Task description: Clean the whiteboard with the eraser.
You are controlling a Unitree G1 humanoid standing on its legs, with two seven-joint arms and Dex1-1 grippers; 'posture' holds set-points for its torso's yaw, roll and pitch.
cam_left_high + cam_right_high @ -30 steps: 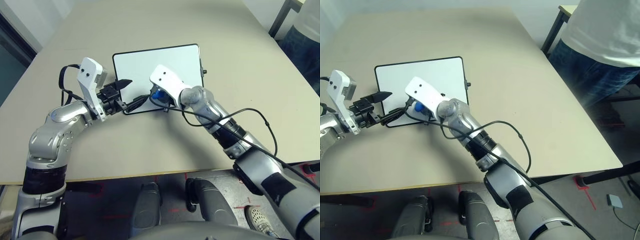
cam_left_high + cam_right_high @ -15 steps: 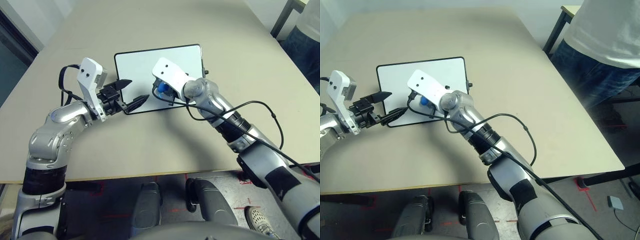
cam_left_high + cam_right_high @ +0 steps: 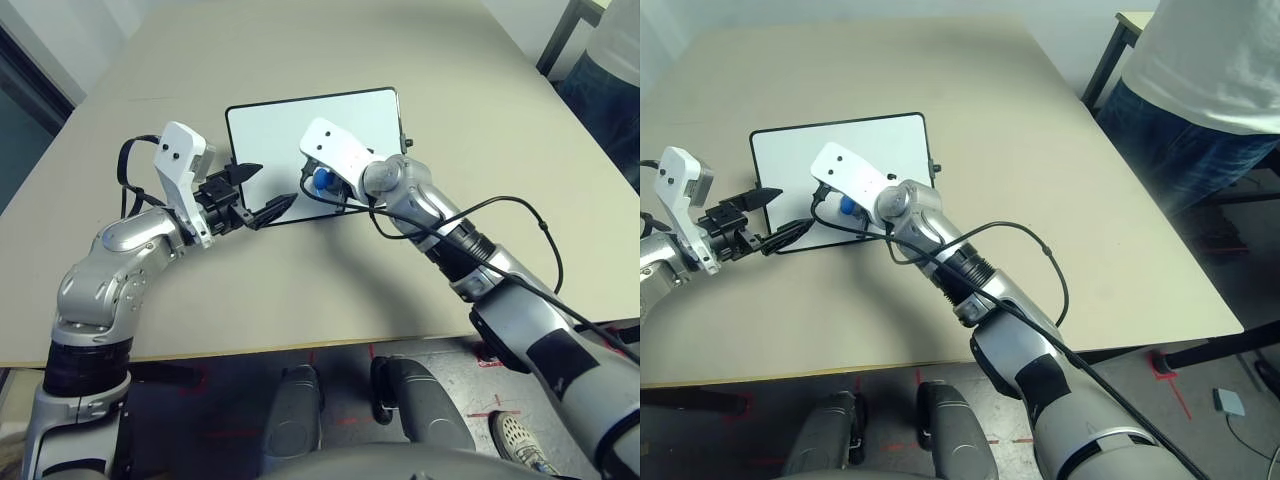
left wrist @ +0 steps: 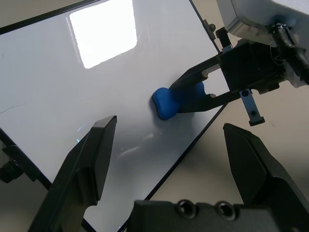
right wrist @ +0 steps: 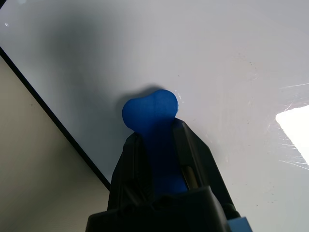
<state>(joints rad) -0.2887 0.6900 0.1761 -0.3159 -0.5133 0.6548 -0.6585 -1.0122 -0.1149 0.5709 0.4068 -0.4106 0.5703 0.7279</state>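
Note:
The whiteboard lies flat in the middle of the table, white with a thin black frame. My right gripper is shut on the small blue eraser and presses it onto the board close to the near edge. In the right wrist view the eraser sticks out between the black fingers, flat on the white surface. My left gripper hovers open at the board's near left part, just left of the eraser, holding nothing.
The beige table has free room all around the board. A person in a white shirt and jeans stands beyond the table's far right corner. A black cable loops off my right forearm.
My right gripper has slid the eraser a little farther up and to the right on the board. The left gripper has stayed open in nearly the same place.

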